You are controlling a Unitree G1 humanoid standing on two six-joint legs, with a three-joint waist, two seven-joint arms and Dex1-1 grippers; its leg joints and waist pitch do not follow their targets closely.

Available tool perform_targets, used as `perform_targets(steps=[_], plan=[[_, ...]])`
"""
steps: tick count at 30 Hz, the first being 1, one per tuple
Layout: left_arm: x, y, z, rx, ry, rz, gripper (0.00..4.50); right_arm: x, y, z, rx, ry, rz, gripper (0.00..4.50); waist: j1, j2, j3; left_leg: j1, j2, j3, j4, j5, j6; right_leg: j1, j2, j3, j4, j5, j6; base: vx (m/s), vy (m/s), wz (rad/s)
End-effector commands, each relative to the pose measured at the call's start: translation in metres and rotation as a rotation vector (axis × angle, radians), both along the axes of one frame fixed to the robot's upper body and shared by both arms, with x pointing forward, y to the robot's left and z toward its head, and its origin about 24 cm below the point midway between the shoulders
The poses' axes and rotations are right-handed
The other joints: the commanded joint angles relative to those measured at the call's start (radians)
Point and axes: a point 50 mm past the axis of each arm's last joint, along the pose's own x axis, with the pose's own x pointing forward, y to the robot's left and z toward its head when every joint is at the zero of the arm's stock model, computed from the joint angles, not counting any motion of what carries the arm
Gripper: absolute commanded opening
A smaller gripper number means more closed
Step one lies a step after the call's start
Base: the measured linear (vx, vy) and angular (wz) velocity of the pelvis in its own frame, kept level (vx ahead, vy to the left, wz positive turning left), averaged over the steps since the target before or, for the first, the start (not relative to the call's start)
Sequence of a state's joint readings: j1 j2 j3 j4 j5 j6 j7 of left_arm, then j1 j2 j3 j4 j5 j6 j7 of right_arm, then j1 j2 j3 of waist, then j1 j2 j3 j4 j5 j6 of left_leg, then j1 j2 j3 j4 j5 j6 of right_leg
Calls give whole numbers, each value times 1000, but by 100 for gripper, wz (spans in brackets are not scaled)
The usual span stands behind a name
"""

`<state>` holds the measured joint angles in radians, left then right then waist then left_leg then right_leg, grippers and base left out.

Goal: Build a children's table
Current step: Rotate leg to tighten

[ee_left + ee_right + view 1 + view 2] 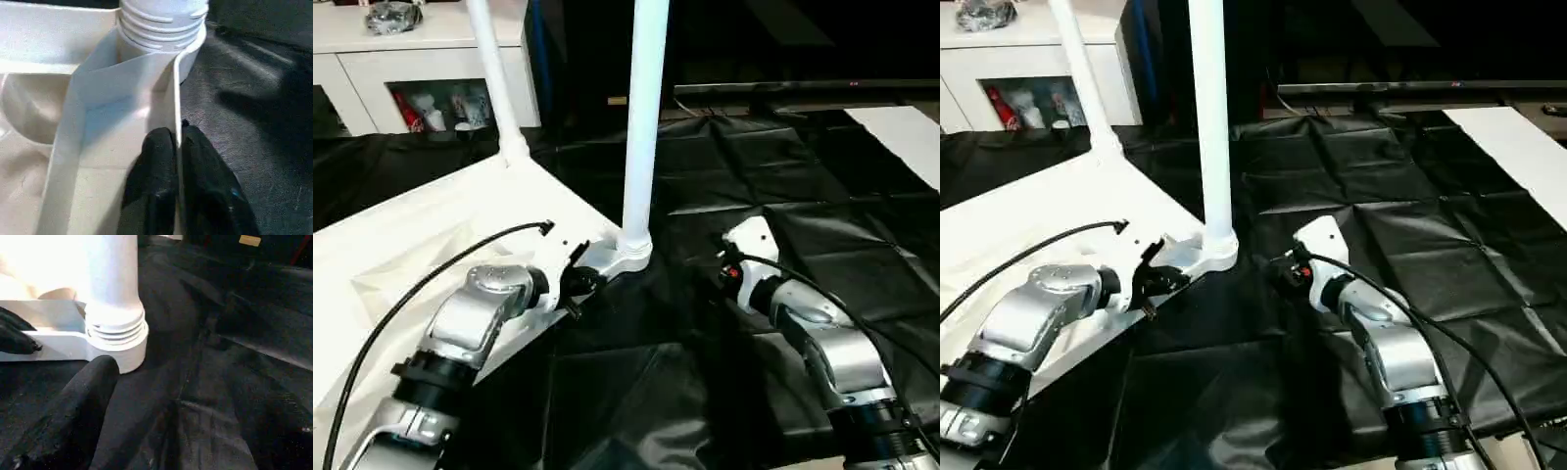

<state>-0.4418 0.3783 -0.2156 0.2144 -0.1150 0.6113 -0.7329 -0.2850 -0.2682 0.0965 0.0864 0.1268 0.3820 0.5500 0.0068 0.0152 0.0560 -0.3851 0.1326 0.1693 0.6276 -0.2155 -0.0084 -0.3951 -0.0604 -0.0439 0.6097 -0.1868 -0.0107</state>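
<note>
The white tabletop [421,230] lies underside up on black sheeting. One white leg [644,117] stands upright in the near corner socket [631,257], and a second leg [494,78] rises from the far corner. My left gripper [177,139] is shut on the tabletop's thin rim wall just beside the near socket, one black finger on each side of it. My right gripper [1283,270] hovers low over the sheeting, just right of that socket and apart from it. It is open, and one finger [73,416] points toward the threaded leg base [117,328].
Black sheeting [783,176] covers the floor around the tabletop. A white cabinet [431,59] with glass doors stands behind at the far left. A flat white panel [901,132] lies at the far right. A black cable [431,279] loops over my left forearm.
</note>
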Motion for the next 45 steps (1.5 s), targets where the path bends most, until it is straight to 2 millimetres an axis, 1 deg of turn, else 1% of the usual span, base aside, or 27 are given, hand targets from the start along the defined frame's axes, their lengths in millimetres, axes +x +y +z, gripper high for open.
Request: perform_targets(steps=[1,3,8,10,11,12,13,15,16,17,21,25,28,29,30,31,32,33,34,35,36,37,39,41,42,43,45], plan=[[1,6,1,30,-17,-6,4,0,-1,0,34,7,14,427,7,-1,-56,15,94,-39,-97,-206,27,43,-100,57,-75,-210,-247,0,0,0],[-1,5,2,26,-38,-46,0,-1,-1,1,51,10,24,440,8,-1,-54,16,94,-39,-97,-211,27,40,-99,58,-79,-241,-240,0,0,0],[-11,2,2,3,-55,-194,0,-5,-4,6,95,7,103,440,12,0,-55,17,97,-38,-99,-210,27,38,-98,57,-79,-252,-231,0,0,0],[-20,0,2,-11,-40,-301,0,-8,-5,6,75,9,161,440,18,2,-56,18,98,-38,-100,-199,26,39,-98,56,-76,-232,-235,0,0,0],[-24,-1,2,-18,-27,-353,0,-10,-5,6,66,14,194,440,25,4,-56,21,100,-37,-100,-196,26,37,-97,57,-75,-222,-238,0,0,0],[-24,-1,2,-18,-27,-353,0,-10,-5,6,66,14,194,440,29,5,-57,24,101,-36,-100,-192,24,36,-97,57,-73,-210,-241,0,0,0],[-27,-2,1,-20,-20,-384,0,-12,-4,7,62,18,222,440,34,7,-56,28,101,-33,-101,-197,22,30,-94,57,-74,-202,-245,0,0,0],[-31,-3,2,-37,-18,-448,0,-16,-2,7,34,24,302,440,39,7,-55,30,102,-29,-102,-211,14,31,-95,58,-73,-206,-247,0,0,0],[-32,-3,2,-41,-15,-457,0,-16,-1,7,23,22,315,440,42,6,-55,28,103,-29,-104,-215,9,32,-95,57,-72,-211,-242,0,0,0],[-32,-3,2,-41,-14,-460,0,-16,-1,7,18,20,319,440,44,6,-55,31,103,-27,-104,-221,4,30,-95,59,-73,-215,-239,0,0,0],[-29,-2,2,-27,-24,-485,0,-22,4,3,-34,48,452,440,48,3,-53,31,102,-27,-104,-251,-8,29,-97,61,-77,-260,-230,0,0,0],[-29,-1,2,-25,-18,-499,0,-17,6,0,-69,54,473,440,45,1,-54,26,101,-28,-103,-241,-8,32,-100,61,-77,-278,-225,0,0,0],[-29,-1,2,-26,-16,-504,0,-15,7,-1,-78,54,479,440,47,1,-54,29,101,-27,-101,-239,-7,29,-100,61,-80,-291,-225,0,0,0],[-29,-1,2,-28,-14,-505,0,-13,8,-1,-73,48,470,413,47,2,-54,27,101,-27,-101,-229,-6,31,-99,60,-78,-287,-227,0,0,0],[-29,-1,2,-29,-14,-505,0,-11,9,-1,-63,39,459,413,47,2,-55,27,101,-27,-101,-228,-6,30,-99,60,-78,-285,-227,0,0,0],[-29,-1,2,-29,-15,-506,0,-10,10,-1,-62,38,457,413,46,-3,-55,26,101,-27,-101,-226,-5,31,-99,60,-78,-283,-227,0,0,0],[-29,0,2,-29,-14,-506,0,-9,11,0,-51,37,460,387,47,0,-56,25,102,-27,-101,-214,-1,32,-98,59,-74,-263,-229,0,0,0],[-29,0,2,-28,-14,-507,0,-9,11,0,-49,38,462,387,47,1,-57,25,102,-28,-101,-211,0,32,-98,59,-73,-254,-232,0,0,0],[-29,0,1,-27,-13,-507,0,-8,12,0,-48,38,464,369,47,1,-57,26,102,-27,-101,-208,1,32,-97,58,-73,-246,-234,0,0,0],[-29,0,1,-27,-13,-508,0,-8,12,-1,-47,39,466,369,47,2,-57,26,102,-27,-101,-206,2,32,-97,58,-72,-235,-238,0,0,0],[-29,0,1,-27,-13,-508,0,-8,12,-1,-46,40,467,356,47,1,-57,25,102,-26,-101,-205,4,34,-97,58,-71,-227,-240,0,0,0],[-29,1,0,-26,-10,-509,0,-7,13,-3,-46,45,476,356,47,3,-57,25,101,-26,-101,-214,3,33,-97,58,-71,-235,-240,0,0,0],[-29,1,0,-25,-8,-510,0,-6,14,-5,-47,48,480,330,45,1,-55,26,100,-27,-101,-232,-1,33,-98,58,-75,-267,-238,0,0,0],[-29,1,0,-24,-7,-509,0,-5,16,-6,-45,50,483,319,46,1,-54,27,101,-27,-102,-243,-6,31,-98,59,-77,-295,-229,0,0,0],[-29,1,0,-24,-6,-510,0,-5,16,-6,-44,50,483,319,46,1,-54,26,101,-28,-102,-245,-8,31,-99,59,-77,-299,-227,0,0,0],[-29,1,0,-24,-5,-510,0,-4,17,-7,-42,50,483,299,46,1,-55,25,102,-28,-103,-242,-9,32,-98,59,-77,-297,-224,0,0,0],[-29,1,0,-25,-5,-508,0,-3,19,-7,-34,54,488,283,44,1,-54,24,101,-29,-103,-243,-8,32,-98,58,-76,-297,-227,0,0,0]])
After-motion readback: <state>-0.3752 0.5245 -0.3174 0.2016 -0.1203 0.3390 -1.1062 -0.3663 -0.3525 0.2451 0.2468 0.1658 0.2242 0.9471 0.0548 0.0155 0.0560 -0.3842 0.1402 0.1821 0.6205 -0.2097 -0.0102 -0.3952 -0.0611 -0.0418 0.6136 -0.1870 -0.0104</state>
